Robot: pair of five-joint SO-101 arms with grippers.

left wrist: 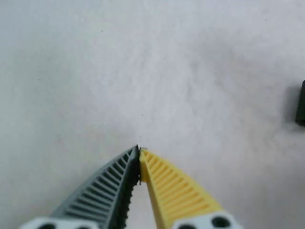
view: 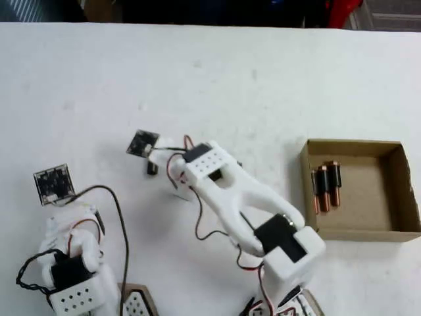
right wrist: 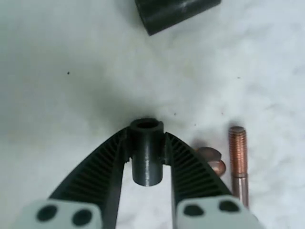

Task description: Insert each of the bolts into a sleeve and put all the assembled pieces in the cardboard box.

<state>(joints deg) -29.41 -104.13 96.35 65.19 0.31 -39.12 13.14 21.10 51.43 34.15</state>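
My right gripper [right wrist: 147, 137] is shut on a short black sleeve [right wrist: 147, 157] that it holds just over the white table. Close beside it lie a copper bolt [right wrist: 238, 160] and the round head of a second bolt [right wrist: 213, 161]. Another black sleeve [right wrist: 174, 12] lies a little farther ahead, seen as a dark piece [view: 152, 168] next to the right arm's [view: 230, 194] tip. The cardboard box [view: 395, 191] stands at the right with three bolt-and-sleeve pieces [view: 327, 185] inside. My left gripper [left wrist: 139, 151], one finger grey and one yellow, is shut on nothing over bare table.
The left arm [view: 72, 263] is folded at the front left corner. A dark object [left wrist: 300, 102] sits off to the side of the left gripper. The table's far half is open white surface.
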